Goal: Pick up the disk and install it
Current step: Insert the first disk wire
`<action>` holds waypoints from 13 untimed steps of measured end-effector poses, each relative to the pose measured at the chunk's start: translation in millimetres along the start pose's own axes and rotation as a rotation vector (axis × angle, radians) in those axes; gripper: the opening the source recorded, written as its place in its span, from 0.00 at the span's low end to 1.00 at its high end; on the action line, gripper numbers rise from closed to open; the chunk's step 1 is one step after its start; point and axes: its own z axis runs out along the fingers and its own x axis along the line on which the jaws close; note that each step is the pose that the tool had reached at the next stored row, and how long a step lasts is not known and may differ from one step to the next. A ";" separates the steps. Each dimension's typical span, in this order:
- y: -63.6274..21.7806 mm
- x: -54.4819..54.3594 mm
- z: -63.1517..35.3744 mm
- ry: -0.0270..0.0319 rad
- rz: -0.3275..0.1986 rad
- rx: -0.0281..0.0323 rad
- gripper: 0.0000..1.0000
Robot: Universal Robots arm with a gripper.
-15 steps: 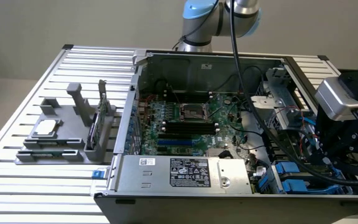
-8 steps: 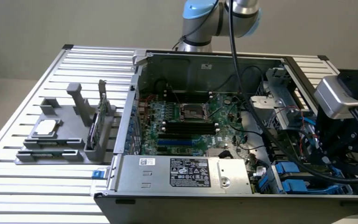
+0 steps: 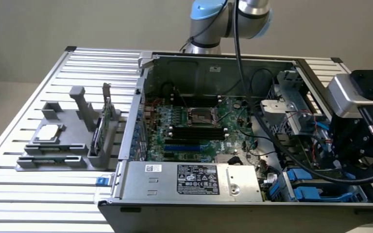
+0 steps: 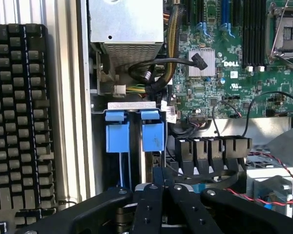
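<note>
The disk sits in the drive bay at the front corner of the open computer case, on the exterior view's right. What shows of the disk (image 4: 153,135) is mostly its bright blue plastic rails and a sliver of silver edge; in the exterior view the disk's blue rails (image 3: 303,188) show beside the power supply. My gripper (image 4: 161,171) hangs just above the bay, shut, its black fingers pressed together with nothing between them. In the exterior view the gripper (image 3: 345,162) is a dark mass over the same corner, under the grey wrist camera box.
A silver power supply (image 3: 193,179) lies along the case front, the motherboard (image 3: 193,121) behind it. Black cables (image 4: 151,73) loop near the bay. A grey fixture (image 3: 63,145) on the slatted table holds a square chip (image 3: 49,132) and a green card (image 3: 107,109). A keyboard (image 4: 19,122) lies beside the case.
</note>
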 end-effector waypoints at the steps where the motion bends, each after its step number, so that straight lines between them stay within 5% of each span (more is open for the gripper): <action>1: 0.0 0.0 -0.2 -0.0022 0.009 -0.0017 0.11; 8: 0.0 -0.1 -1.8 -0.0140 0.079 -0.0086 0.11; 13: 0.0 -0.1 -1.8 -0.0178 0.143 -0.0042 0.11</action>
